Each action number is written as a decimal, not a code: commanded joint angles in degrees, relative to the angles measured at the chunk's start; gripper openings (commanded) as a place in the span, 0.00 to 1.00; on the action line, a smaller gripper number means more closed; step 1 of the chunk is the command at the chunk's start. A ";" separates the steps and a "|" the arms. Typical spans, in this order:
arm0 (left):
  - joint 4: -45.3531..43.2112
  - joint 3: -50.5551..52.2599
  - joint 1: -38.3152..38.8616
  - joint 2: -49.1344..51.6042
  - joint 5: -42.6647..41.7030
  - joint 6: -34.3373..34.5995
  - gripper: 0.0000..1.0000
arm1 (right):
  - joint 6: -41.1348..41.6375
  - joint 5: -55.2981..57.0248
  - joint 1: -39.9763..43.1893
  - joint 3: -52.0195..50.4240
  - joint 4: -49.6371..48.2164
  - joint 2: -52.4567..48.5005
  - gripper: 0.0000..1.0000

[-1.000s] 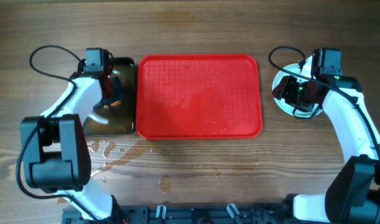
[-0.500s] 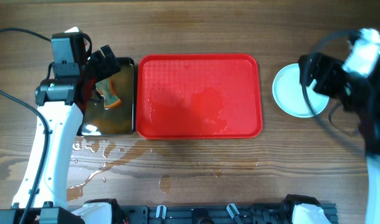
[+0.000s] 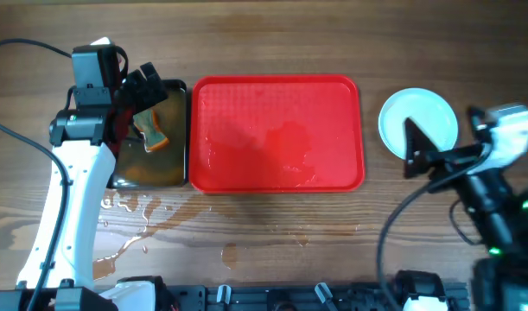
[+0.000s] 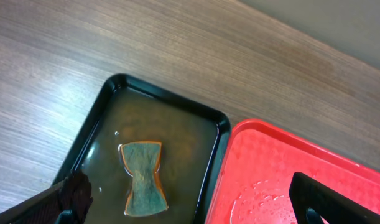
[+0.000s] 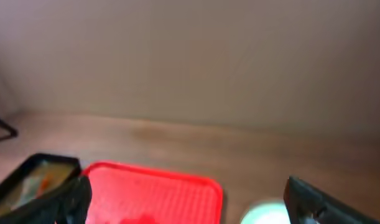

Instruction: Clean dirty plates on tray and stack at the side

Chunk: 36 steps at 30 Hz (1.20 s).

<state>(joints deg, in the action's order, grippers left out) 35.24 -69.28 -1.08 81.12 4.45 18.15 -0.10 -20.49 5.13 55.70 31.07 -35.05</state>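
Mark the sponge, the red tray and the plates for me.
sponge [image 4: 142,177], left wrist view, on its narrow middle.
red tray [image 3: 276,112], overhead view, on bare floor near the centre.
plates [image 3: 426,111], overhead view, on the top plate's face.

Black tray [image 4: 223,123] of brownish water, sponge [image 4: 143,177] lying inside; wet puddles [image 3: 143,226] on wooden table [image 3: 272,39].

One red tray [image 3: 276,112], one black tray [image 4: 173,97] of brown water [image 4: 177,134], one sponge [image 4: 142,177], one plate [image 3: 416,121] showing.
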 commanded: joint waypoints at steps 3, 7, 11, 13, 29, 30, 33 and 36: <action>-0.07 0.20 0.28 0.26 -0.57 0.50 1.00 | 1.44 4.55 -6.93 -32.41 -25.24 17.59 1.00; -0.07 0.20 0.28 0.26 -0.57 0.52 1.00 | 6.97 13.07 -10.29 -47.23 -34.86 26.93 1.00; -0.07 0.20 0.28 0.26 -0.57 0.52 1.00 | -3.65 7.76 -10.54 -54.69 -36.00 33.31 1.00; -0.07 0.20 0.28 0.26 -0.57 0.52 1.00 | -5.64 7.41 -10.54 -55.41 -33.53 34.91 1.00; -0.02 0.20 0.28 0.26 -0.35 0.26 1.00 | -6.32 8.26 -10.54 -55.41 -32.06 34.77 1.00; 0.22 0.22 0.31 0.26 -0.42 0.31 1.00 | -6.29 8.26 -10.54 -55.41 -32.06 34.77 1.00; 2.40 0.26 0.00 -2.23 2.32 0.09 1.00 | -6.32 8.26 -10.54 -55.41 -32.06 34.77 1.00; 2.69 2.91 0.66 -10.43 2.45 0.09 1.00 | -6.29 8.26 -10.54 -55.41 -32.06 34.77 1.00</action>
<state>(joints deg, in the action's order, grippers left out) 38.02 -68.90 -1.08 78.37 5.69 18.15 -5.72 -11.75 -5.17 0.36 -0.89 -1.15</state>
